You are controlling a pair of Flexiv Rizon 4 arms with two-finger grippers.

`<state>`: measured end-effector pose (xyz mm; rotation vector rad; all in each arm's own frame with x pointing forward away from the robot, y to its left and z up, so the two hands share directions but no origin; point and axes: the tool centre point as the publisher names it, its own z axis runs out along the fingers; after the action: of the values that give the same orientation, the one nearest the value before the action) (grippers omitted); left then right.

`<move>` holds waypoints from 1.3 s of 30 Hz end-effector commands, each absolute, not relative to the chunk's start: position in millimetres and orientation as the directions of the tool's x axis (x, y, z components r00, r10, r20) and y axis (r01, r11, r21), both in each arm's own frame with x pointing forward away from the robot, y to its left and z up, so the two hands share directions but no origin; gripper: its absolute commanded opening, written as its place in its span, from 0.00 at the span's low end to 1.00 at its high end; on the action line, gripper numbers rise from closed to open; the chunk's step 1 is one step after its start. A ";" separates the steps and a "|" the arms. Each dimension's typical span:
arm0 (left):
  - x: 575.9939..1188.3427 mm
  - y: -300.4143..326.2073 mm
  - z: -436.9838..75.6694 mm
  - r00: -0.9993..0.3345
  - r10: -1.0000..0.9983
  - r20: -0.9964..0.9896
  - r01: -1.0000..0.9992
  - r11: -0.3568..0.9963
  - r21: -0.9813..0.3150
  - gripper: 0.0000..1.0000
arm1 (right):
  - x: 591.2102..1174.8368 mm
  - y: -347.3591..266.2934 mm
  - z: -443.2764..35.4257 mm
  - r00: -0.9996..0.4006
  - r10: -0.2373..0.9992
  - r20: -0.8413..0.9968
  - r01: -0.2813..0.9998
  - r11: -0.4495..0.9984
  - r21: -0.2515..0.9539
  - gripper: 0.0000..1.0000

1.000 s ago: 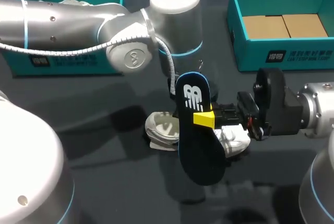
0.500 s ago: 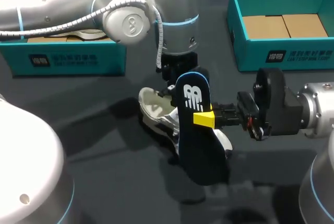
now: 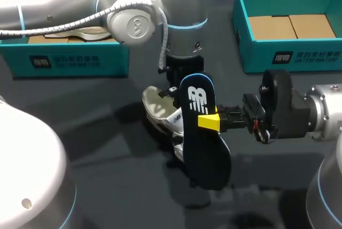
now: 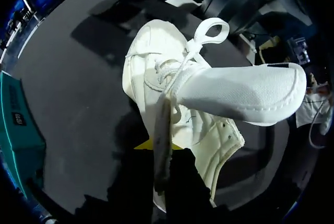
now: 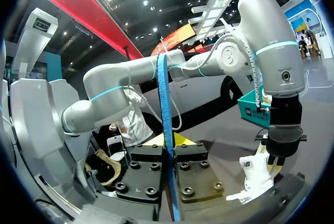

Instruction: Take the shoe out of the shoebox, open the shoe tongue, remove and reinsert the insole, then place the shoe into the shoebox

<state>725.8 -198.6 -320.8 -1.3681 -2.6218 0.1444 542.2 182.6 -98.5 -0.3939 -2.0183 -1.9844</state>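
As the insole (image 3: 206,151) looks thin and bendy, the right tool (image 3: 209,121) clamps its edge at frame centre; the left tool (image 3: 174,87) grips the likely light, soft shoe (image 3: 157,106) just left

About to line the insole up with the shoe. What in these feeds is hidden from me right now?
Head view: the insole covers the shoe's front half, so its toe is hidden.
Head view: the left end effector sits mostly under its own wrist and behind the insole.
Left wrist view: the shoe's own upper covers its opening; the footbed is unseen.
Right wrist view: the insole is edge-on; neither face shows.
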 end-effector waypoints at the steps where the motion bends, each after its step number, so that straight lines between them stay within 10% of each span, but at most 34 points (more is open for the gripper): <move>1: 718.2 -190.3 -304.7 -0.496 0.864 0.085 0.856 0.503 -0.116 0.00 | 539.9 183.5 -98.3 -0.923 0.002 0.386 0.386 0.017 0.922 0.00; 16: 705.6 -170.6 -292.9 -0.143 0.990 -0.016 0.988 0.142 -0.053 0.00 | 539.9 183.5 -98.3 -0.923 0.002 0.386 0.386 0.017 0.922 0.00; 39: 710.5 -183.0 -324.3 0.019 0.996 -0.090 0.999 -0.023 -0.046 0.00 | 539.9 183.5 -98.3 -0.923 0.002 0.386 0.386 0.017 0.922 0.00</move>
<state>707.8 -177.4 -321.3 -2.2692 -2.2245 0.1569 542.2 182.6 -98.5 -0.3939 -2.0183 -1.9844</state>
